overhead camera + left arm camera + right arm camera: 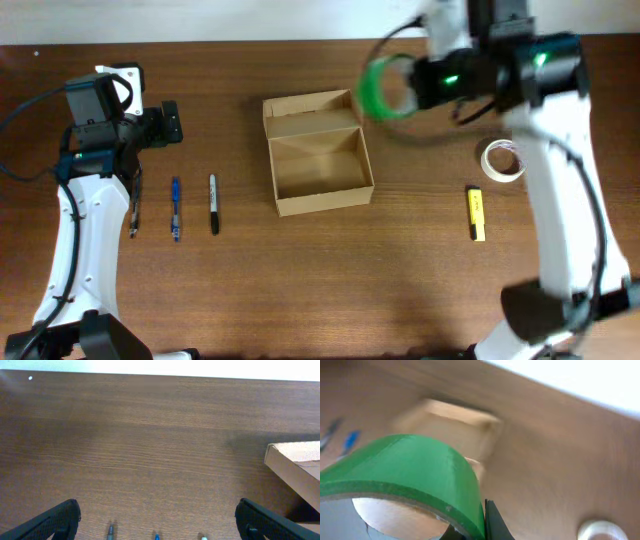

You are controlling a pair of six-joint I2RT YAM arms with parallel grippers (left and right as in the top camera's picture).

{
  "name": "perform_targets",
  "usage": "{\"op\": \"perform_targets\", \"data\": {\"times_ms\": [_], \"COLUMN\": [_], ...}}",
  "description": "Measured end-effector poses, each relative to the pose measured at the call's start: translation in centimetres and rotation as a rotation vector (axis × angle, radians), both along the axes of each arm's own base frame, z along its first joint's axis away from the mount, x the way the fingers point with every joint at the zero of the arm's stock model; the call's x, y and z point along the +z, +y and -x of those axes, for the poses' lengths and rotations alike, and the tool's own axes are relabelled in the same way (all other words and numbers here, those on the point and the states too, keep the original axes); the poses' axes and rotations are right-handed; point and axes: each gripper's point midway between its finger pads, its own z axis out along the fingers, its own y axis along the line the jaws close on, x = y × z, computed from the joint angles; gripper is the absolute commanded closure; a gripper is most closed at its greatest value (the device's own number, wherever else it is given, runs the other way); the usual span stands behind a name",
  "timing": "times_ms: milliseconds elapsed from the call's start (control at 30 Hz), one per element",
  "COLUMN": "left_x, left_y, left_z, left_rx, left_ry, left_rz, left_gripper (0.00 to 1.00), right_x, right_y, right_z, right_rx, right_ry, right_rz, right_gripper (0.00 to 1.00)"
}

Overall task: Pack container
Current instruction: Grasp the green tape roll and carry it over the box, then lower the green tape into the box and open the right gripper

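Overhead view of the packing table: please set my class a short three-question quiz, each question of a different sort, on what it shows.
1. True or false: the open tan cardboard box already has something inside it.
2. What does the right gripper hold? A a pair of scissors; B a green roll of adhesive tape; C a red cup.
3. Fill in: the whitish tape roll lies on the wooden table on the ___ arm's side of the box.

Key: 1 false, the box is empty; 2 B; 3 right.
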Motion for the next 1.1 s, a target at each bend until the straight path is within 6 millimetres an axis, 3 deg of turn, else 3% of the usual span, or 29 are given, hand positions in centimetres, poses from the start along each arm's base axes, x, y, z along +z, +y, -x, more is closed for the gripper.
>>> {"op": "perform_targets", "data": {"times_ms": [67,133,233,367,467,567,700,833,1100], "left_x": [0.0,0.0,0.0,0.0,0.0,0.0,0.0,0.0,0.0], "left_y": [0.0,0.0,0.0,0.0,0.0,0.0,0.0,0.0,0.0], "left_z": [0.0,0.0,0.0,0.0,0.0,0.0,0.0,0.0,0.0], "left_rx": [0.000,0.000,0.000,0.000,0.000,0.000,0.000,0.000,0.000], "left_ry": [0.000,0.000,0.000,0.000,0.000,0.000,0.000,0.000,0.000], "left_rz": [0.000,0.000,0.000,0.000,0.000,0.000,0.000,0.000,0.000], "left_gripper": [0.01,0.01,0.01,0.01,0.01,0.01,0.01,0.01,0.01], "right_x": [1.3,0.8,-2.4,-9.1,-13.7,-16.3,-16.8,-17.4,-21.0], "right_y": [3.5,6.1,8.4,10.5,11.5,12.2,12.7,12.6,13.0], "right_z": [1.9,2.9,2.4,0.4,-0.8,-1.9,-2.5,-1.6,-0.7], "right_rx": [0.114,0.201,0.275,0.328,0.352,0.359,0.362,0.377,0.404], "right_ry": [-0.052,-0.063,-0.025,0.074,0.133,0.151,0.139,0.184,0.275], "right_rz": [0.029,0.066,0.144,0.242,0.288,0.300,0.288,0.284,0.295], "right_gripper": [0.96,0.96,0.96,0.96,0.96,0.96,0.96,0.96,0.96]}}
